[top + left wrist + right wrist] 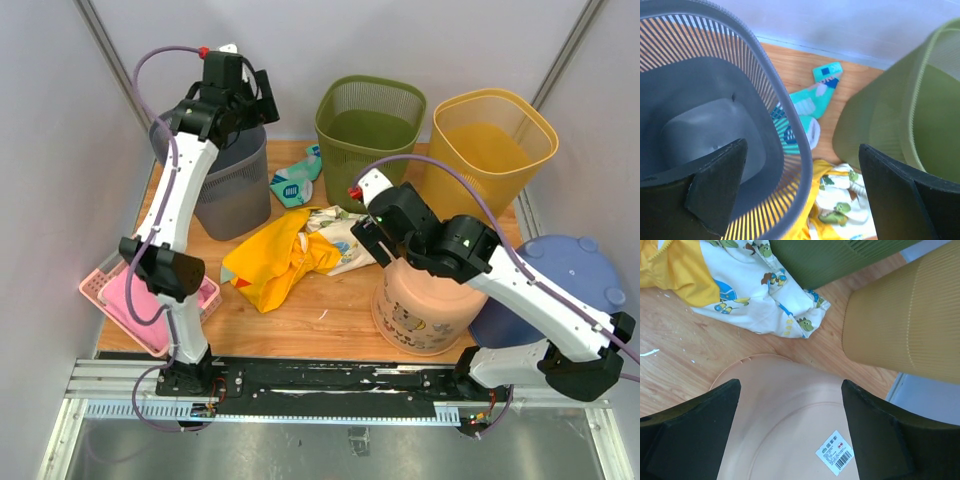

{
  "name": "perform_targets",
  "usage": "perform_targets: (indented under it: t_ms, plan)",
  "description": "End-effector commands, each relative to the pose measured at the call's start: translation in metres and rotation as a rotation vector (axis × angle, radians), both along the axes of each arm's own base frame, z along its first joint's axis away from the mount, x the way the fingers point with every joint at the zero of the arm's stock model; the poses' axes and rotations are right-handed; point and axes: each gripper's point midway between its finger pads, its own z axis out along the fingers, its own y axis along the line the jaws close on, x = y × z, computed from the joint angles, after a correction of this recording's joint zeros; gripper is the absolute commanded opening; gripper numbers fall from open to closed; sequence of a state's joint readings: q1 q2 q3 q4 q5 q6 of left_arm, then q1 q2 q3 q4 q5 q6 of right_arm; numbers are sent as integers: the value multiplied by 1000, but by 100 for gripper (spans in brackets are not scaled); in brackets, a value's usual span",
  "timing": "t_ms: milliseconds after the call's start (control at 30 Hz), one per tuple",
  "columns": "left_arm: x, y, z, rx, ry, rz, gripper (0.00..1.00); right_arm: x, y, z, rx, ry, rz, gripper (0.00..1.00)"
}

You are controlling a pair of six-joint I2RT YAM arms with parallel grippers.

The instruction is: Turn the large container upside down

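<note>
The large container, a peach plastic bucket (420, 315), stands bottom-up on the wooden table, its flat base with a barcode sticker showing in the right wrist view (790, 420). My right gripper (790, 386) hovers open just above that base, with its fingers apart from the bucket; from above it shows at the bucket's far left edge (368, 240). My left gripper (802, 145) is open over the grey slatted basket (705, 115). The basket's right rim runs between its fingers without touching them, and in the top view the gripper (238, 88) is high at the back left.
A green basket (370, 125) and a yellow basket (490, 140) stand at the back. A yellow garment (280, 260), a white dinosaur-print cloth (760, 290) and teal socks (295, 185) lie mid-table. A pink tray (110, 290) overhangs the left edge; a blue tub (560, 285) sits at the right.
</note>
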State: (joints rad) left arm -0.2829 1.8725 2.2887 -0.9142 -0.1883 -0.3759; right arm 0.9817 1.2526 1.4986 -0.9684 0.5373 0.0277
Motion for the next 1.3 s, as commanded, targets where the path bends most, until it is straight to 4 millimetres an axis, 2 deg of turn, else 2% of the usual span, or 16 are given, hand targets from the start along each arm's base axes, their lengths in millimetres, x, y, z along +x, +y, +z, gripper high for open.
perform_targets:
  t_ms: [0,100,233,367,500,633,800,900,1067,1100,1267]
  plan:
    - [32,15,-12,52,-15,103,93,5,14,15,44,-28,40,84]
    - [44,17,-35,91,23,120,82,6,16,14,36,-22,44,84]
    - [45,15,-45,92,44,107,54,9,16,13,30,-21,45,84]
    - [41,13,-37,89,31,87,23,13,17,12,25,-22,42,84]
    - [28,16,-17,93,-1,68,1,15,18,13,31,-28,41,84]
    - [3,24,24,70,-77,76,0,17,18,19,83,-30,40,84]
    - [-25,13,74,-58,-188,-15,0,19,24,27,231,15,71,84]
    - [-32,19,85,-152,-226,-81,0,21,21,30,274,15,68,83]
    - [-36,44,65,-325,-233,-171,0,20,22,25,282,24,72,83]
    - [-35,52,52,-372,-218,-183,0,19,22,23,282,31,75,83]
    - [-36,65,14,-549,-193,-243,0,16,27,20,297,51,89,83]
